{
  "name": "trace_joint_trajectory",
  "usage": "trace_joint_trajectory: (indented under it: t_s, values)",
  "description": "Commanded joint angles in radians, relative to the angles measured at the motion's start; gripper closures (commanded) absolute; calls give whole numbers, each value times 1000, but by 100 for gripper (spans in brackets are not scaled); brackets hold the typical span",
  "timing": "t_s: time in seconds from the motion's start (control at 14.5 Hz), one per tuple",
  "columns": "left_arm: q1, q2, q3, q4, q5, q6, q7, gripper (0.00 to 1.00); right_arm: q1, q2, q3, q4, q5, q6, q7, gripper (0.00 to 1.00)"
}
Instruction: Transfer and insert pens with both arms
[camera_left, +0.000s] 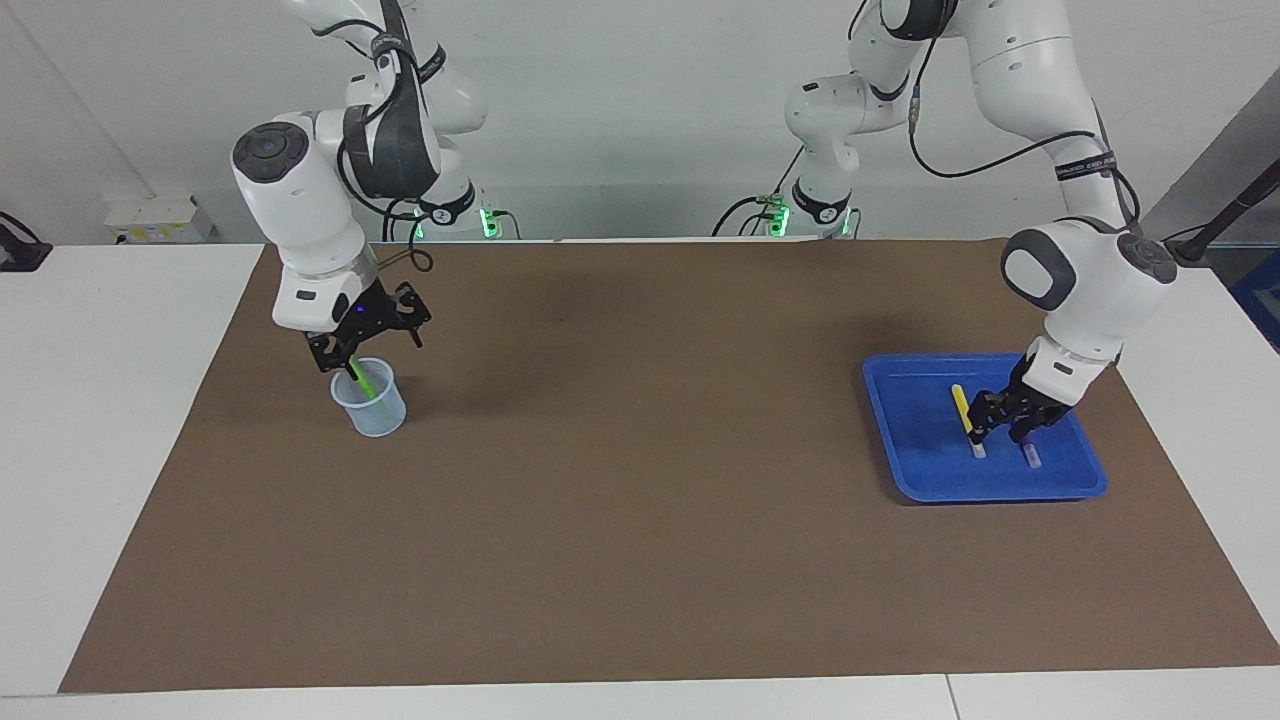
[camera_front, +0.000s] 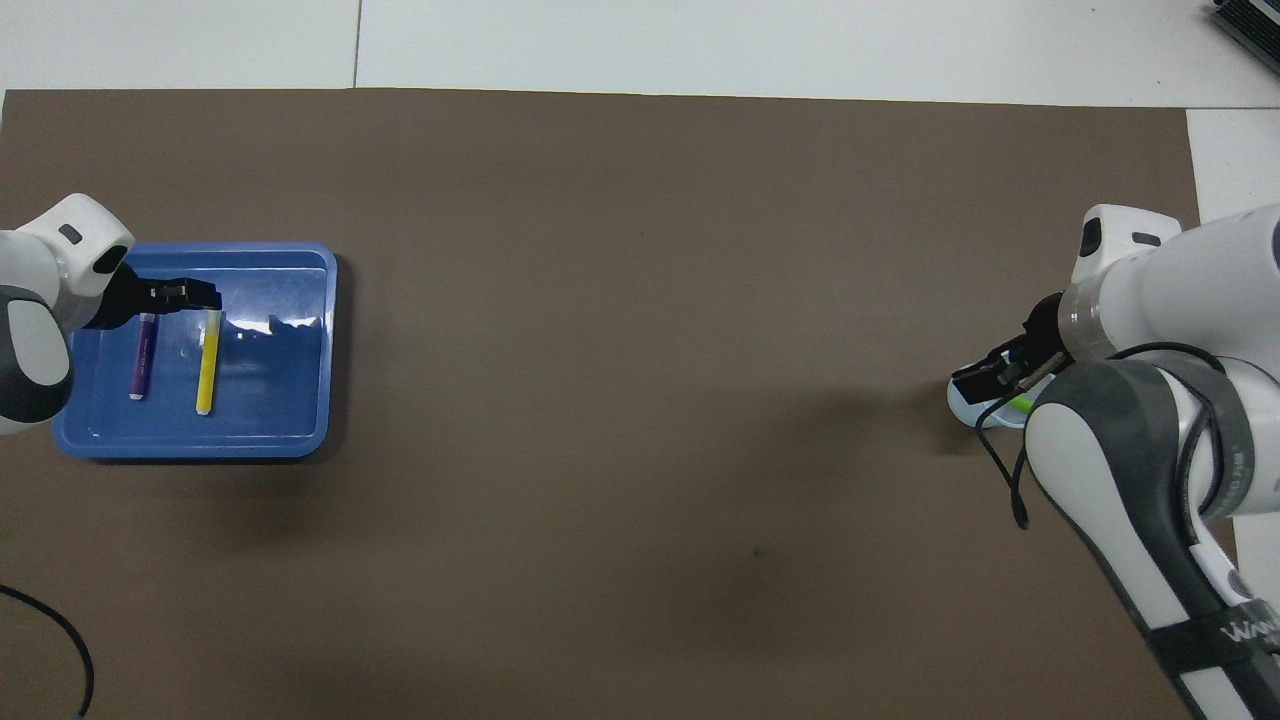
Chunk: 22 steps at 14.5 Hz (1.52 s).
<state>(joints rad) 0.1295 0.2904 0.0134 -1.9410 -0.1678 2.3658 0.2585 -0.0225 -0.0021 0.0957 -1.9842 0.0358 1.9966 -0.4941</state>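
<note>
Brown mat (camera_left: 640, 520) covers the white table (camera_left: 100, 400) (right gripper (camera_left: 362, 343) spread; left gripper's (camera_left: 1003, 418) fingers: cannot tell).

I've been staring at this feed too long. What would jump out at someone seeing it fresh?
The blue tray at the left arm's end of the brown mat, where the left gripper is still above the yellow pen and the purple pen. Then the light blue cup at the right arm's end, with the green pen leaning inside it and the right gripper open just above.
</note>
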Motion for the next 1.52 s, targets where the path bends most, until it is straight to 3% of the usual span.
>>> trace_joint_trajectory:
  t_s: [0.0, 0.21, 0.9, 1.45]
  values:
    - [18, 26, -7, 17, -1, 29, 24, 29, 51, -4, 7, 34, 35, -35, 138, 0]
    - [18, 32, -7, 17, -1, 36, 30, 29, 111, -3, 10, 51, 36, -32, 296, 0]
    - [21, 75, -7, 5, -1, 73, 74, 32, 225, 2, 10, 39, 333, 85, 794, 0]
    - [36, 79, -6, -15, -1, 41, 99, 39, 288, 8, 10, 39, 447, 168, 1023, 0]
